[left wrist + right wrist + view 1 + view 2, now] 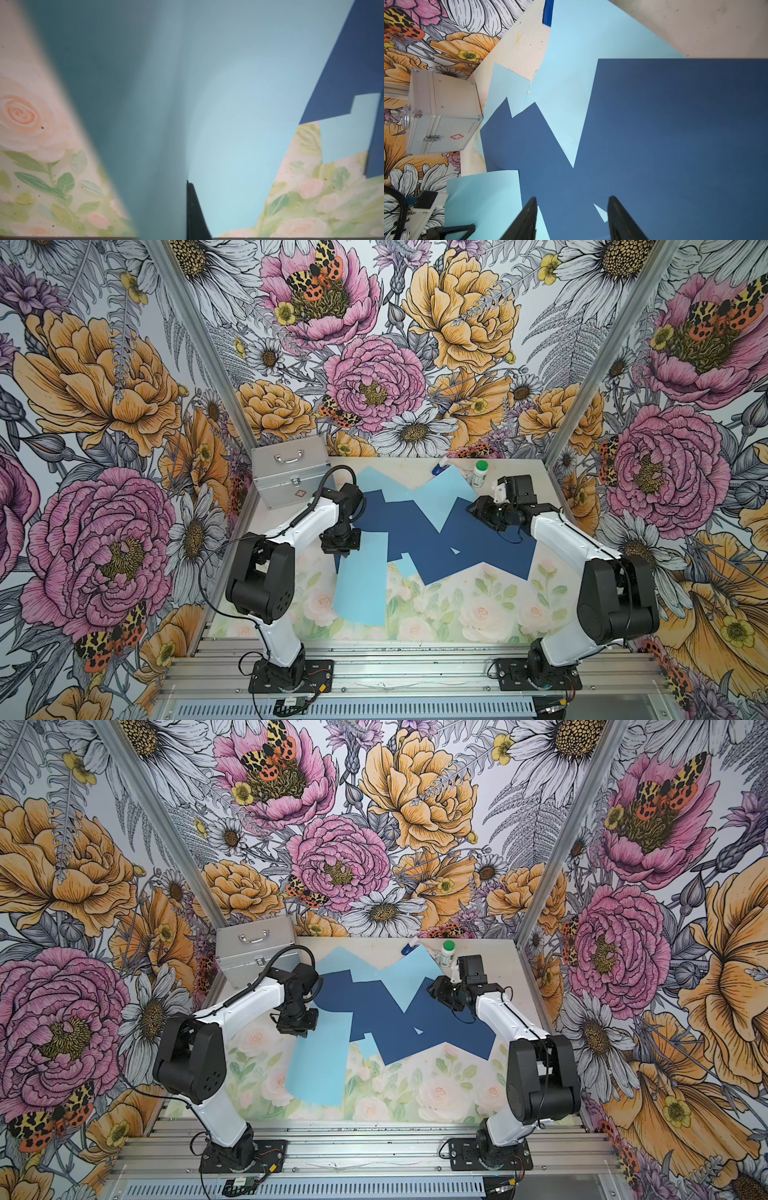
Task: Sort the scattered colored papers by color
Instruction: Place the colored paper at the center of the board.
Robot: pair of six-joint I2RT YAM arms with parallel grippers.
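Left fingers (340, 556) pinch the corner of the light blue sheet (362, 576); it droops away from them (thin, floppy). Right fingers (572, 218) spread, empty, over the navy sheets (415, 537) on the surface (457, 605). You should grab edges.

Silver case (291, 475) blocking far-left corner, bottle (480, 474) at far edge, bare table (457, 605) in front

The only sign that can be made out is a red cross outline on the front of the silver case (440, 116), beside its latch; it shows small in a top view (300, 497) too. A line of small red print runs along the case front near the cross, too small to read.
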